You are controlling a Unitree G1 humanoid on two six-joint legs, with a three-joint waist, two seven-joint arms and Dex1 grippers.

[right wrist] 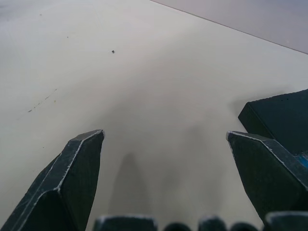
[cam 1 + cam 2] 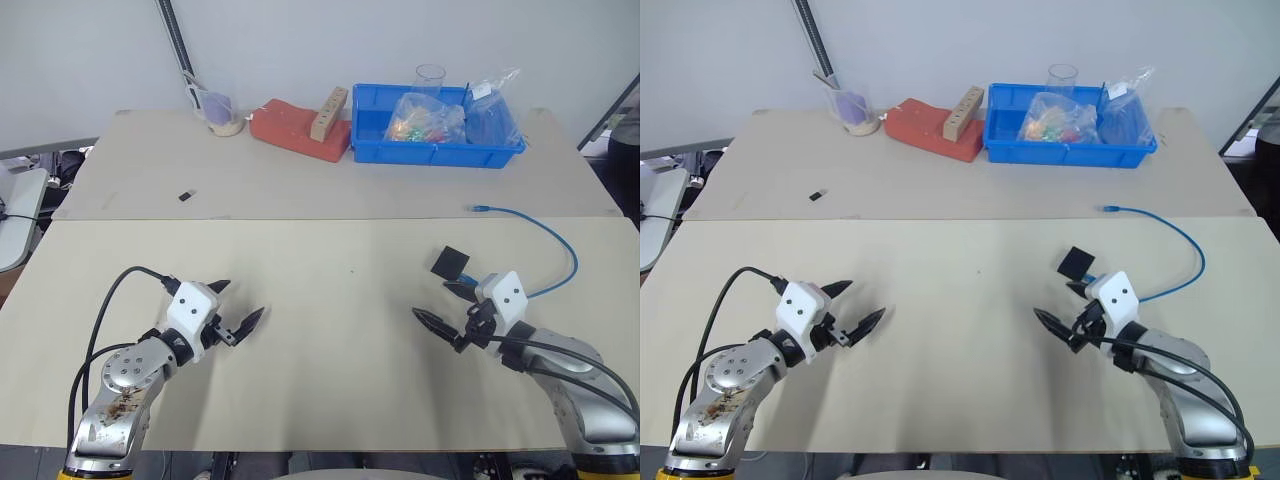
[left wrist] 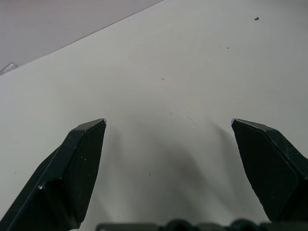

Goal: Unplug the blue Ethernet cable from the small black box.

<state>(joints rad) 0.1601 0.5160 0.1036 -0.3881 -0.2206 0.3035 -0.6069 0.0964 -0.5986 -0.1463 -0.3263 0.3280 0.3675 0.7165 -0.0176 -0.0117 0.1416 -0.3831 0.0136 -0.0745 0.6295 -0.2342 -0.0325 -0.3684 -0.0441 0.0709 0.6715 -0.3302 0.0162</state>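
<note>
The small black box (image 2: 451, 264) is light and sits loose on the surface (image 2: 330, 300), so my main worry is that it will slide or tip instead of giving up the plug. If I pull the blue Ethernet cable (image 2: 560, 240) with one hand and nothing pins the box, the whole thing will likely drag along. The plug probably has a latch as well; a tug on the cord alone could strain it without releasing anything. My right fingers (image 2: 447, 305) are very close to the box, and a careless sweep could knock it away toward twelve o'clock.

The box lies at about two o'clock from the middle of the surface, just past my right fingers, with the cable running from it out toward three o'clock, looping round and ending in a free plug near one o'clock.

Both pairs of fingers are spread wide and hold nothing. My left fingers (image 2: 235, 310) hover over bare surface at about eight o'clock, well apart from the box. In the right wrist view, the box's dark corner (image 1: 284, 120) sits just beyond one fingertip (image 1: 262, 163); I can't tell whether they touch.
</note>
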